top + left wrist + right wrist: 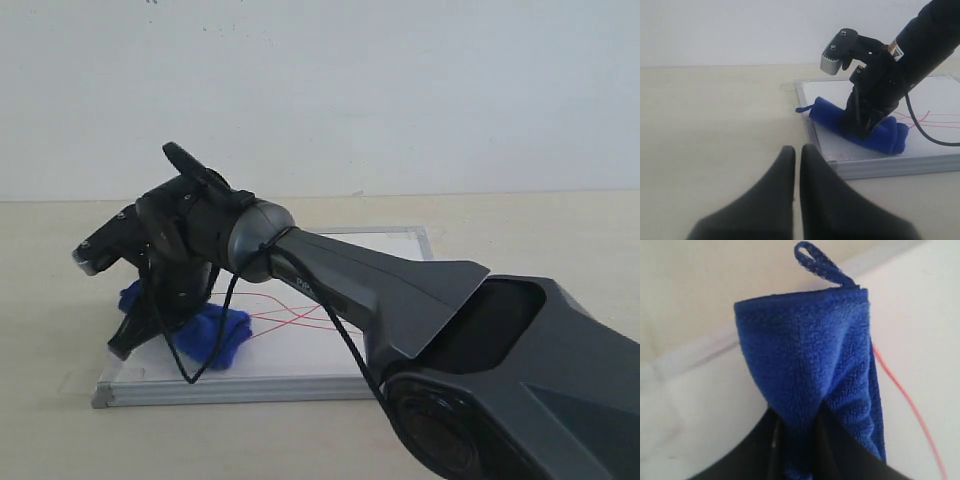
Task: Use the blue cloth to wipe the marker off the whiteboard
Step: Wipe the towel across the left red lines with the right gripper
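Note:
The whiteboard [300, 370] lies flat on the table, silver-framed, with red marker lines [300, 315] crossing near its middle. The blue cloth [212, 334] rests on the board's left part, and my right gripper [150, 320] is shut on it, reaching across from the right. In the right wrist view the cloth [805, 365] is pinched between the dark fingers [840, 450], and a red line [905, 395] runs beside it. My left gripper [797, 150] hovers over bare table beside the board's corner [840, 167], fingers together and holding nothing. From there the cloth [860, 125] lies under the right gripper.
The beige table [40, 330] surrounds the board on all sides. A plain white wall [400, 90] stands behind. The right arm's large dark body [480, 340] covers the board's right front part, and a black cable [200, 360] loops down from the wrist.

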